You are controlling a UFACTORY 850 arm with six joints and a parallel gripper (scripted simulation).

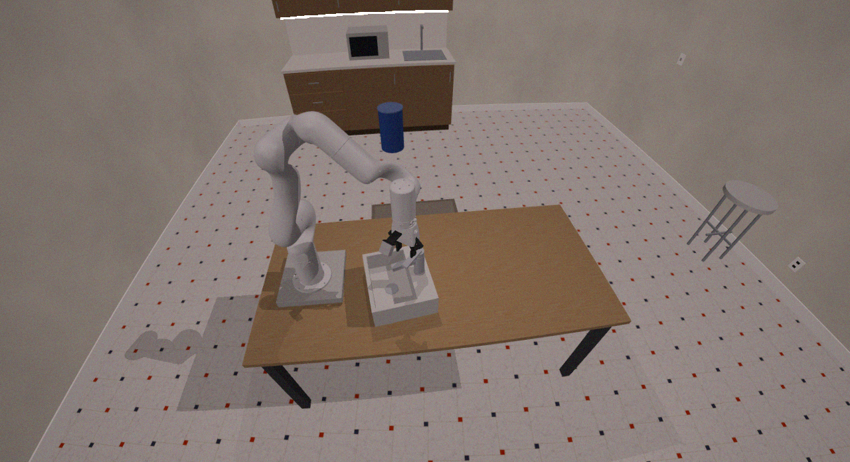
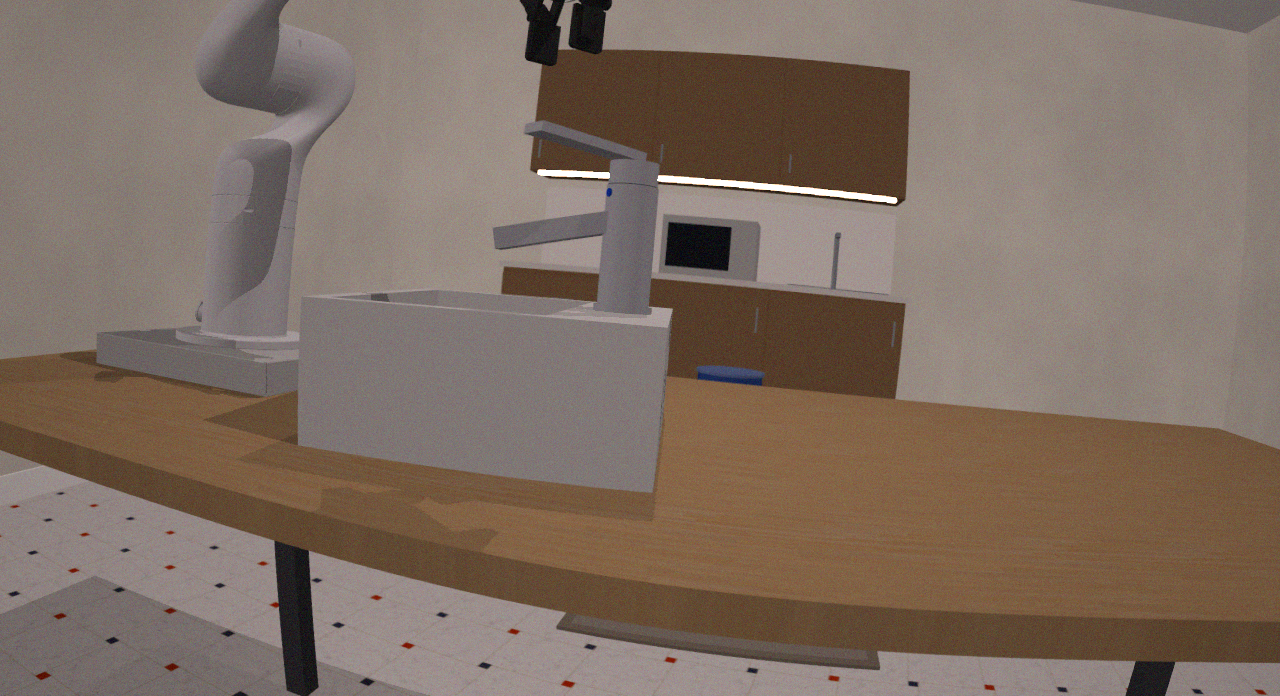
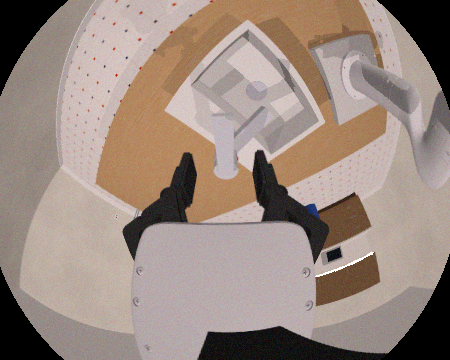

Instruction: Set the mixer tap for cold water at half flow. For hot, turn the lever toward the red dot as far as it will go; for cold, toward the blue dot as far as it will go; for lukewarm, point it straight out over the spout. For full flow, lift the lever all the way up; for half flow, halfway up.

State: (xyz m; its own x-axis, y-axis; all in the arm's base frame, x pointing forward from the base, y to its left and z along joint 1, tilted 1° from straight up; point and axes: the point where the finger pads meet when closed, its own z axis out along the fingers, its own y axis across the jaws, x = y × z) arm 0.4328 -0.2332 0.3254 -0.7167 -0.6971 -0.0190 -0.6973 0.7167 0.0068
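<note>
A grey mixer tap (image 1: 419, 263) (image 2: 625, 244) stands at the back corner of a white sink box (image 1: 404, 309) (image 2: 474, 396) (image 3: 207, 68) on the wooden table (image 1: 505, 269) (image 2: 895, 495) (image 3: 132, 140). Its flat lever (image 2: 581, 142) (image 3: 224, 140) sticks out from the top of the tap, tilted a little upward, on the same side as the spout (image 2: 546, 231) (image 3: 253, 128). A blue dot (image 2: 609, 191) marks the tap body on the side facing the exterior camera. My gripper (image 1: 402, 245) (image 2: 563, 29) (image 3: 223, 162) is open and empty. It hangs well above the lever, fingers pointing down, one to each side.
The arm's base plate (image 1: 309, 278) (image 2: 187, 352) (image 3: 345, 74) sits on the table beside the sink box. A blue bin (image 1: 390, 126), a stool (image 1: 736, 216) and kitchen cabinets (image 1: 368, 91) stand on the floor, away from the table.
</note>
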